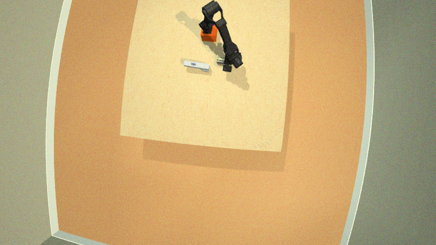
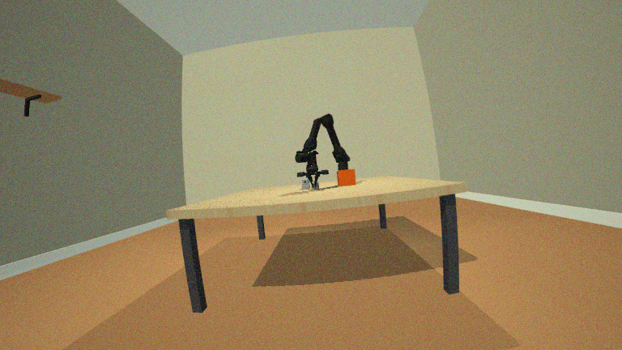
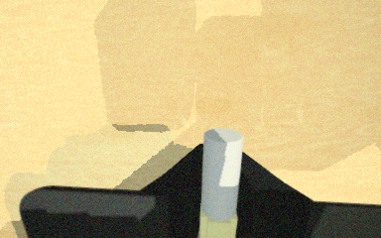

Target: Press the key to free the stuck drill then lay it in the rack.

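The gripper [image 1: 222, 63] pinches the pale grey drill [image 3: 222, 174] above the table [image 1: 154, 107], while the white rack [image 1: 196, 65] lies to its right, long axis running left-right.

the drill [image 3: 222, 176] is a pale grey-blue cylinder with a yellowish lower part, clamped upright between the closed fingers of the gripper [image 3: 218, 218] and pointing straight out past the fingertips, above the table top. from above, only a small grey bit of it shows at the gripper's [image 1: 225, 64] side. the rack [image 1: 196, 65] is a flat white strip (with a small bluish mark near one end) lying on the table, apart from the drill, off to the side of the gripper. the key cannot be made out.
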Controlling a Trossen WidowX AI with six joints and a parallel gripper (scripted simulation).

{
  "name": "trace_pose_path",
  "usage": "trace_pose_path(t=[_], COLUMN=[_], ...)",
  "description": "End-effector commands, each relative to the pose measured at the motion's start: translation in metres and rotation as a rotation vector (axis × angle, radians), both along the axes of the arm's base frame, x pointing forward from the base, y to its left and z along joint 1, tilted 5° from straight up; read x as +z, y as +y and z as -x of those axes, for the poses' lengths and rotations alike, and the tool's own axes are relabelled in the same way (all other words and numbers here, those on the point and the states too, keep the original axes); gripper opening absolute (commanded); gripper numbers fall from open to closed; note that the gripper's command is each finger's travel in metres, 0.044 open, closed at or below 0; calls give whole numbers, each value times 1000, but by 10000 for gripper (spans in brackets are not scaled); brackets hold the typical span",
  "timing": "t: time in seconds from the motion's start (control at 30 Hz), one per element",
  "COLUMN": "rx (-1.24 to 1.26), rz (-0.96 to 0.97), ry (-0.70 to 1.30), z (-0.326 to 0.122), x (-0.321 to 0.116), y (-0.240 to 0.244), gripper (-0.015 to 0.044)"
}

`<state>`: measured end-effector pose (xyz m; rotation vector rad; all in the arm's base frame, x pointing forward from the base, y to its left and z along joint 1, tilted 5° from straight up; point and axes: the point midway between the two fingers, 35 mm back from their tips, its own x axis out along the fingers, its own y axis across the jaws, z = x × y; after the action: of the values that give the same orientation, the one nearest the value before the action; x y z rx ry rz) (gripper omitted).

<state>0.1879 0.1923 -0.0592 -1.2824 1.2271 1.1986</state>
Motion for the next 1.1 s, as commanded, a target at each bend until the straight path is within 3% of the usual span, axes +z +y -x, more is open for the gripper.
trace_pose_path(t=[0.0, 0.43, 0.97, 1.07], rx=[3, 3, 5, 4], rz=[4, 5, -11, -2], ry=[3, 4, 2, 3], z=[1, 2, 2, 2], x=[-5, -16, -11, 1], y=[-1, -2, 2, 3], gripper=[0, 0, 420, 440])
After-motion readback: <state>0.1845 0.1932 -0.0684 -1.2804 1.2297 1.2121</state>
